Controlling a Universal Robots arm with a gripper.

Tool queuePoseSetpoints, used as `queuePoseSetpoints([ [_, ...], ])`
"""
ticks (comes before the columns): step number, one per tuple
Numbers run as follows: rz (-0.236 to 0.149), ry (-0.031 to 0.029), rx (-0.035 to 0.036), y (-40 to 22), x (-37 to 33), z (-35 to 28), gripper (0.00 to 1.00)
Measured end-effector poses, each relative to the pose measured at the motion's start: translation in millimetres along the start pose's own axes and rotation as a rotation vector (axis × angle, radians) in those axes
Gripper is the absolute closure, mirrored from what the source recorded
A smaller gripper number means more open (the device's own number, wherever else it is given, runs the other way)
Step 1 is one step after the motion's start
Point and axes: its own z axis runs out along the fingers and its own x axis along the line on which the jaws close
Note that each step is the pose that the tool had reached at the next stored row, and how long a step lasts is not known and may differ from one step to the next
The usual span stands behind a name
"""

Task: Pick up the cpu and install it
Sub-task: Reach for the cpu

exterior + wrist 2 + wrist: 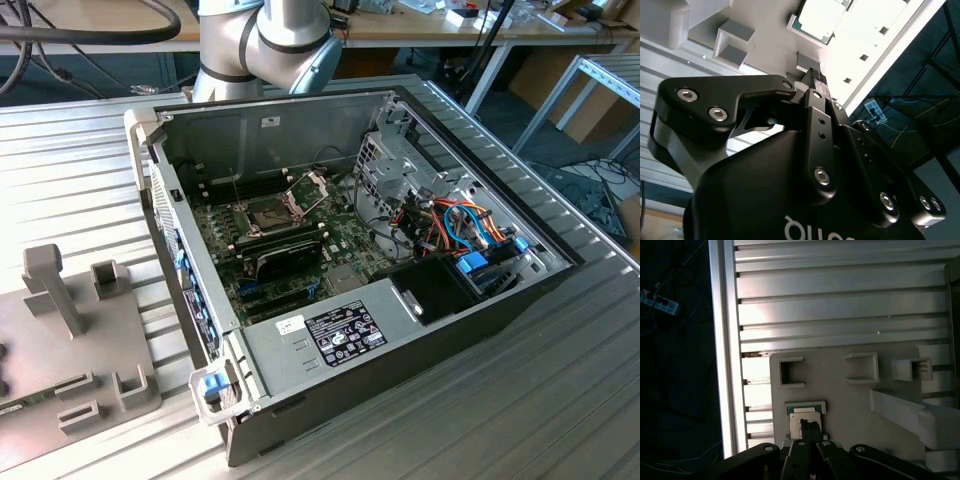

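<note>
The cpu (803, 415), a small pale square chip with a green edge, lies flat in a low nest on the grey holder plate (840, 400). The second wrist view shows the cpu (816, 19) beyond the fingertips. In both wrist views my black gripper (810, 426) hovers well above the holder plate, its fingers pressed together and holding nothing. My gripper (815, 77) stands apart from the chip. In the exterior view the dark square socket (272, 212) sits on the green motherboard (225, 240) with its metal frame (312, 183) hinged up.
The open computer case (330, 345) lies on the ribbed metal table (520, 420), with a drive cage and coloured cables at the exterior view's right. The grey holder plate (80, 340), with raised brackets and a post, sits at the exterior view's left. The table edge (725, 340) runs close by the plate.
</note>
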Motion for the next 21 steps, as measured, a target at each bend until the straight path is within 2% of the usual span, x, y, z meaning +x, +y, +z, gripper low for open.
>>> queuePoseSetpoints([
  [9, 0.0, 0.0, 0.0, -0.7, 1.7, 6.7, 0.89],
  [15, 0.0, -0.0002, -0.0001, -4.9, 1.5, 11.8, 0.89],
  [21, 0.0, 0.001, 0.0, -6.2, 1.8, 20.8, 0.89],
])
